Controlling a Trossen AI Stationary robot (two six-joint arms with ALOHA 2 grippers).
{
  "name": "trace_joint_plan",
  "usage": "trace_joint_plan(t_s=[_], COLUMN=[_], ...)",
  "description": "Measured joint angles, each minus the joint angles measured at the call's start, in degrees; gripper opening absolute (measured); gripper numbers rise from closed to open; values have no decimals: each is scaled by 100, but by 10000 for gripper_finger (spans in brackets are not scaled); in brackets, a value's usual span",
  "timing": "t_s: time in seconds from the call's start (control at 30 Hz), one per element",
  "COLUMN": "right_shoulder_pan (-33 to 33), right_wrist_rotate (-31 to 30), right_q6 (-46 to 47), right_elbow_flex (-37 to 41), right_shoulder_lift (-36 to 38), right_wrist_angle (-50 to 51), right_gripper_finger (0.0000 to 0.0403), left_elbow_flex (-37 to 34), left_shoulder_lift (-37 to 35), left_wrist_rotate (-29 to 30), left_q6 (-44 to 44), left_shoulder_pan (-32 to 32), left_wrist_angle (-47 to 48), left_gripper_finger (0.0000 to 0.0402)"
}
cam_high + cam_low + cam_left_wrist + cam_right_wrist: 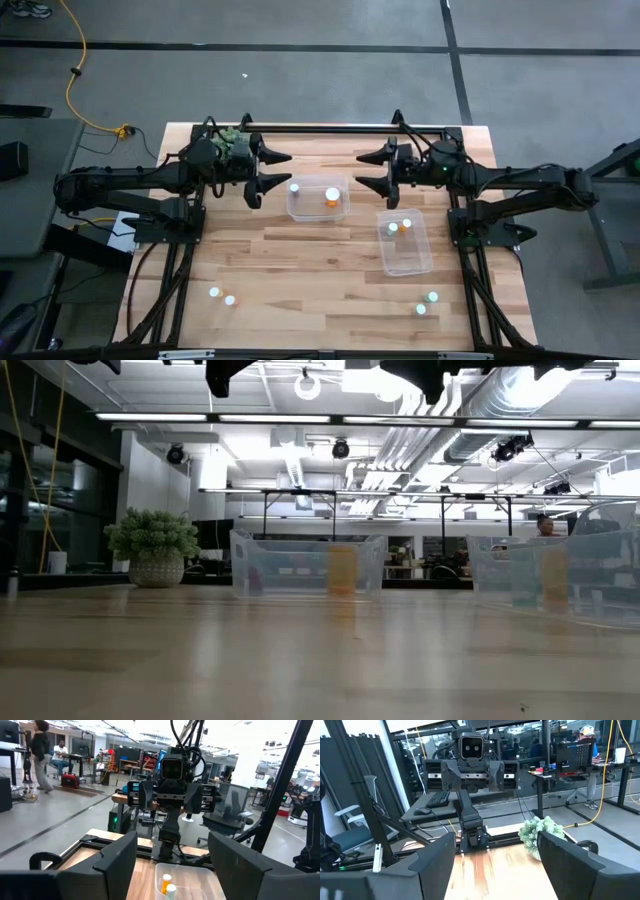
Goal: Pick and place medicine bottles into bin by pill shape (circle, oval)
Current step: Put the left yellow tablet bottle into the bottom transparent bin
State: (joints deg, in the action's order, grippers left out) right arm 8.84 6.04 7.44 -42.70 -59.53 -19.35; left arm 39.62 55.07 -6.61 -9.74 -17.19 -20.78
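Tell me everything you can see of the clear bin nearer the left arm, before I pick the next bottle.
The clear bin is a see-through plastic tub, roughly square with rounded corners, open-topped, standing upright on the wooden table near its far middle. Two bottles stand inside it: a white-capped one and an orange one. Neither gripper touches it; the open left gripper is held high above the table.
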Motion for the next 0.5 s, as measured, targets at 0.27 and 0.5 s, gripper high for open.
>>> trace_joint_plan(t_s=[0.27,0.5], right_shoulder_pan=[0,0], right_wrist_rotate=[0,-2], right_q6=[-42,-42], right_elbow_flex=[0,0], right_shoulder_lift=[0,0], right_wrist_angle=[-1,0], right_gripper_finger=[272,272], left_elbow_flex=[0,0], left_shoulder_lift=[0,0], left_wrist_rotate=[0,113], left_q6=[-9,-19], left_shoulder_pan=[0,0], left_wrist_angle=[0,0], left_gripper_finger=[232,232])
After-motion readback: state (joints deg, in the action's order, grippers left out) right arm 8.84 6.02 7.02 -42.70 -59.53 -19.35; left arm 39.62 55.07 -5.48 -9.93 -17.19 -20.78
